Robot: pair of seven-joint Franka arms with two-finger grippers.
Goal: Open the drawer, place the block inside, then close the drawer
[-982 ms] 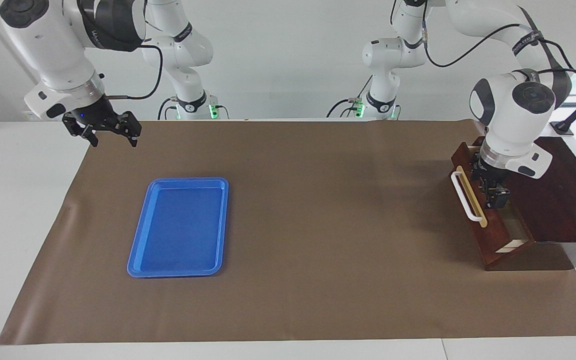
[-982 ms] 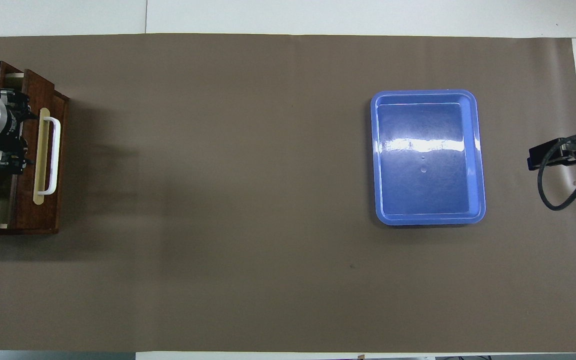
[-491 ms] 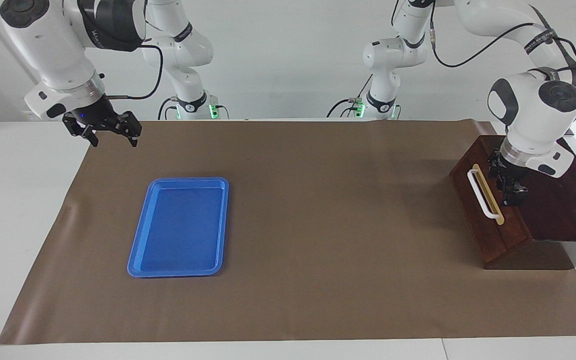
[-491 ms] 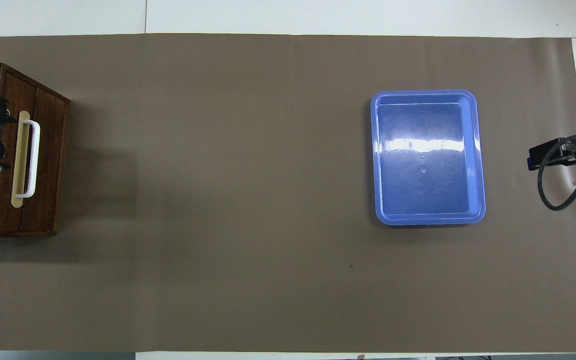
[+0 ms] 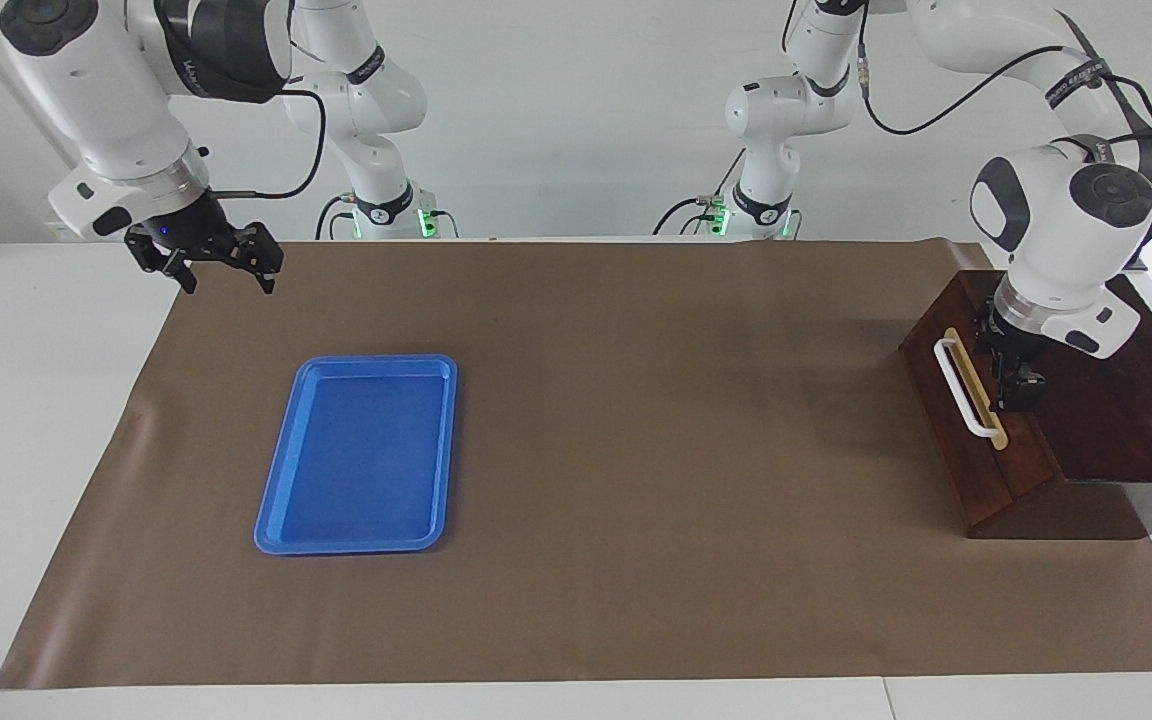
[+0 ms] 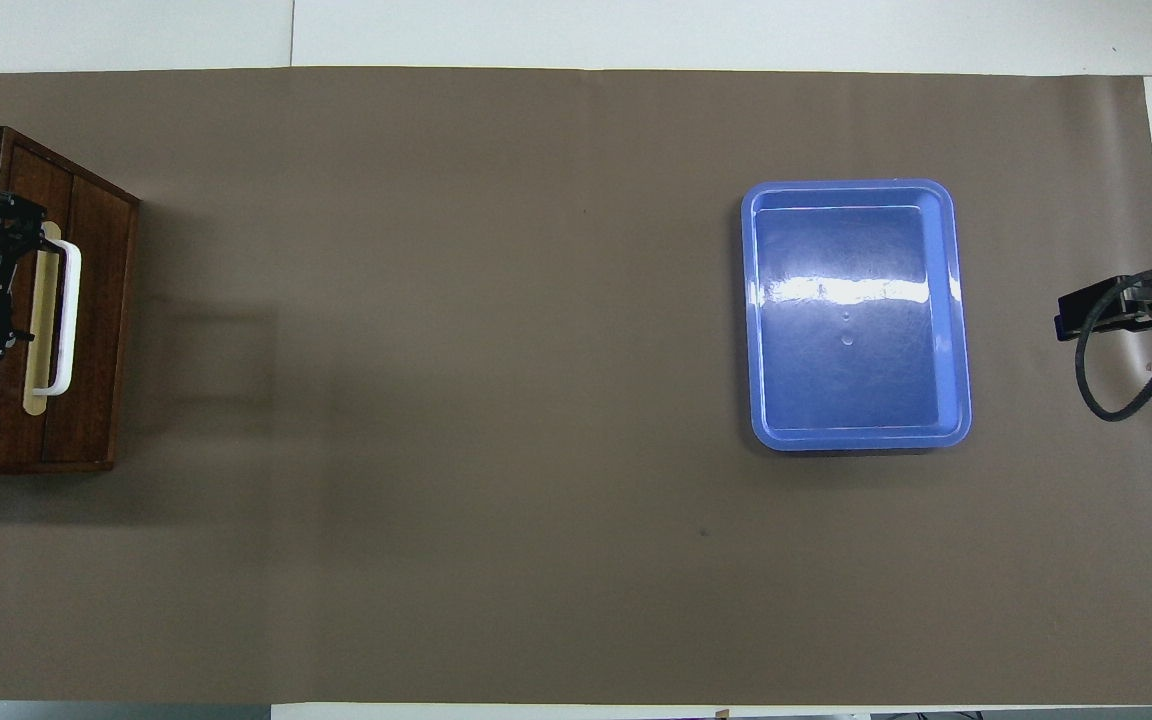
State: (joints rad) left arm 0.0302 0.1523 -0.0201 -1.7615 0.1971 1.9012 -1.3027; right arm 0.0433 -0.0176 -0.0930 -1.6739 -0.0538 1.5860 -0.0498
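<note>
Now the drawer (image 5: 971, 415) is pushed shut in its dark box (image 5: 1126, 400) at 3 o'clock in the facing view. Left gripper (image 5: 1014, 385) hangs by the white handle (image 5: 966, 388), open, holding nothing. Right gripper (image 5: 226, 268) waits at 10 o'clock, open, empty, with the blue tray (image 5: 361, 455) at 8 o'clock. I cannot see the block.

Glossy plastic tray (image 6: 958, 310), matt paper mat (image 6: 496, 400), wooden drawer (image 6: 96, 320)

drawer (image 5: 976, 440): reddish-brown | handle (image 5: 962, 386): white on yellow | tray (image 5: 361, 455): blue | mat (image 5: 636, 450): brown
</note>
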